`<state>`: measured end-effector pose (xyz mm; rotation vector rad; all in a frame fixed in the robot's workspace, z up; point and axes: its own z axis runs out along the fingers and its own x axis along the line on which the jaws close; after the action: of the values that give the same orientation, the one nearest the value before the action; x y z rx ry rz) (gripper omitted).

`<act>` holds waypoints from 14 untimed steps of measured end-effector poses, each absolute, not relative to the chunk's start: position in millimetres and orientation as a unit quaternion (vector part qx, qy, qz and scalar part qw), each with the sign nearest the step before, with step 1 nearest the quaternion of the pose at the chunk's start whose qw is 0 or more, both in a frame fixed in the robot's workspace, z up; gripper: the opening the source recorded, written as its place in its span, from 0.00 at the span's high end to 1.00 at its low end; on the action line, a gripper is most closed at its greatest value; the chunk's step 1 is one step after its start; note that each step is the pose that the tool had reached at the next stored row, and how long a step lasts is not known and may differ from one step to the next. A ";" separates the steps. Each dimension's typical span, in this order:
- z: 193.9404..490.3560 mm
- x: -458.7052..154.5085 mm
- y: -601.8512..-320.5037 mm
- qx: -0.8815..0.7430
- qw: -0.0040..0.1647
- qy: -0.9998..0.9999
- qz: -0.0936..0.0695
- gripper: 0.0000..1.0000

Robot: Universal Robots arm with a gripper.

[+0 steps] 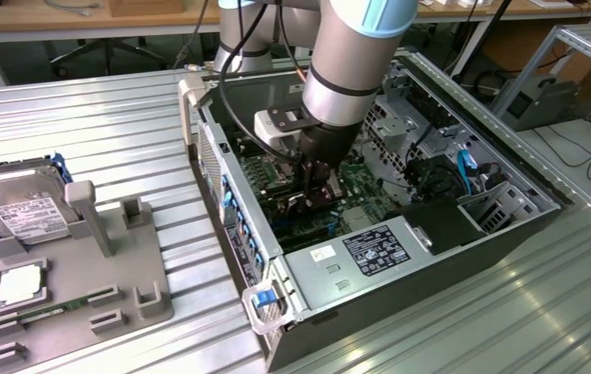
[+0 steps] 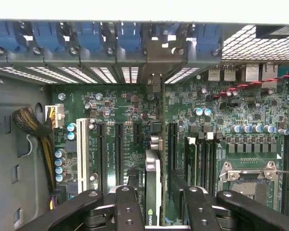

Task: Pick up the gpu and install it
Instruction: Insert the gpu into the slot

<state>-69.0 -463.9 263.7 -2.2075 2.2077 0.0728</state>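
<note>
Ribbed metal tabletop [image 1: 98,132] carries an open computer case [image 1: 504,234] with the arm reaching down inside.

Deep in the case the gripper [image 1: 320,191] hangs over the green motherboard [image 2: 120,113]; in the wrist view the gpu [image 2: 154,192] stands on edge between its black fingers [image 2: 130,207], upright in line with the expansion slots and reaching towards the blue card latches [image 2: 86,36] at the rear wall. The jaws look parted a little on either side of the card, though whether the pads touch it is hard to tell. Yellow and black power cables [image 2: 33,125] hang beside the white slot [image 2: 82,149]. At the exterior view's left a grey parts holder [image 1: 77,280] sits well apart from the case, with a silver hard drive [image 1: 25,210] propped at its far end.
</note>
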 end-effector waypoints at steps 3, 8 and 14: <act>263.6 -69.0 -465.6 -0.707 0.010 0.707 0.024 0.60; 263.6 -69.0 -466.4 -0.707 0.010 0.707 0.024 0.60; 263.6 -69.0 -466.4 -0.707 0.010 0.707 0.024 0.60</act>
<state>-69.0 -466.4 263.6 -2.2067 2.2066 0.0746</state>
